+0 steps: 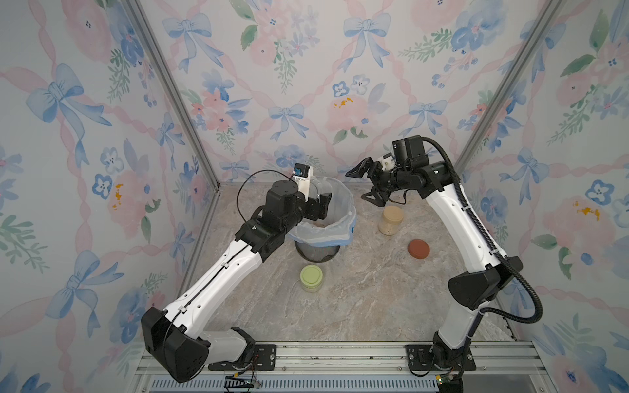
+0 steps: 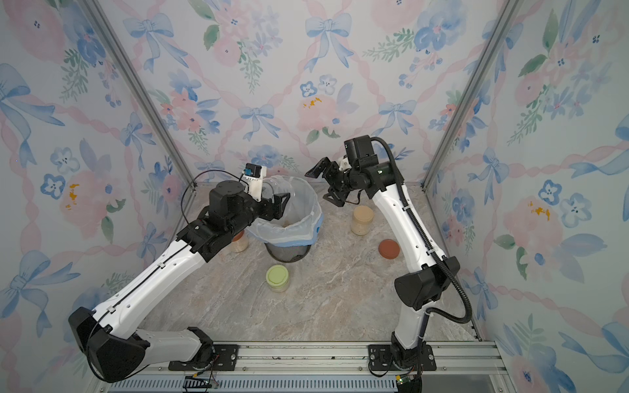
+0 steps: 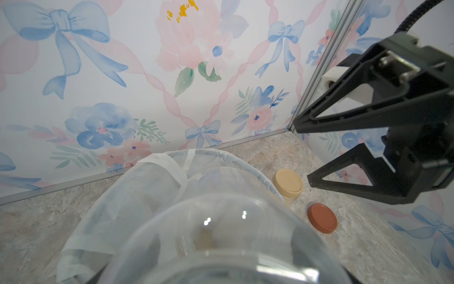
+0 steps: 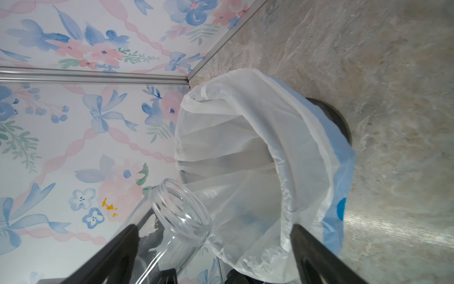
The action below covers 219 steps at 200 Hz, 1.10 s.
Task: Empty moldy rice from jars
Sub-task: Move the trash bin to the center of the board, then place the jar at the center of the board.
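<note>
My left gripper [image 1: 321, 200] is shut on a clear, lidless jar [image 1: 319, 187] [image 4: 181, 211], tilted mouth-down over the lined bin [image 1: 340, 234]; the jar looks empty inside. A tan patch of moldy rice [image 3: 206, 239] shows in the liner through the glass. My right gripper [image 1: 355, 185] [image 3: 302, 152] hangs open and empty to the right of the bin, above a beige-lidded jar [image 1: 392, 219] [image 3: 287, 183] full of pale rice. A green-lidded jar [image 1: 311, 277] with rice stands in front of the bin. A rust-red-lidded jar [image 2: 240, 241] peeks out behind my left arm.
A loose rust-red lid [image 1: 418, 249] [image 3: 322, 217] lies flat on the marble table [image 1: 357, 306], in front of and right of the beige-lidded jar. The bin's white liner [image 4: 294, 123] has a blue edge. Flowered walls close in the back and both sides.
</note>
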Available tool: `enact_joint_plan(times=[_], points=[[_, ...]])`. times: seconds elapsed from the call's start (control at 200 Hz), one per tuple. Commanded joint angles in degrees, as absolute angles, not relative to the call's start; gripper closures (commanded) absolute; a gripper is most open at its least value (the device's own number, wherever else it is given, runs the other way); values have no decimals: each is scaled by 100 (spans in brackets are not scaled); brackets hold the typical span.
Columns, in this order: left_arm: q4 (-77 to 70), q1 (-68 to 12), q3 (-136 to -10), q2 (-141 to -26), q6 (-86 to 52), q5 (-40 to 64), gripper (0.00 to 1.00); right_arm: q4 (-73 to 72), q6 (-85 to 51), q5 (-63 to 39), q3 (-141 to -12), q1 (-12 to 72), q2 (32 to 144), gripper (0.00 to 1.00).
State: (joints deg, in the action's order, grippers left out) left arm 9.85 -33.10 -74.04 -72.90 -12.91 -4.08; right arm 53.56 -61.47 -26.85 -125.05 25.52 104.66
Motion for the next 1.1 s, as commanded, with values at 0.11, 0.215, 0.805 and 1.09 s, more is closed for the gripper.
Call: enact_joint_plan(times=[0.11,0.215,0.805,1.09], points=[[-801,-3261,-6730,-6753,-902,-79,100,4418,-6925,-2689,-12114,2854,10013,3],[-1310,-3264,-6380,-6602,-785,-94,100,3916,-7207,-2690,-11802,2947,9848,3],[-4305,-3261,-4755,-6379,-197,-385,100,3089,-7757,-2737,-11219,3340,9754,3],[-4518,-3277,-4986,-6623,-82,-436,100,2995,-7799,-2804,-11271,3377,9894,2]])
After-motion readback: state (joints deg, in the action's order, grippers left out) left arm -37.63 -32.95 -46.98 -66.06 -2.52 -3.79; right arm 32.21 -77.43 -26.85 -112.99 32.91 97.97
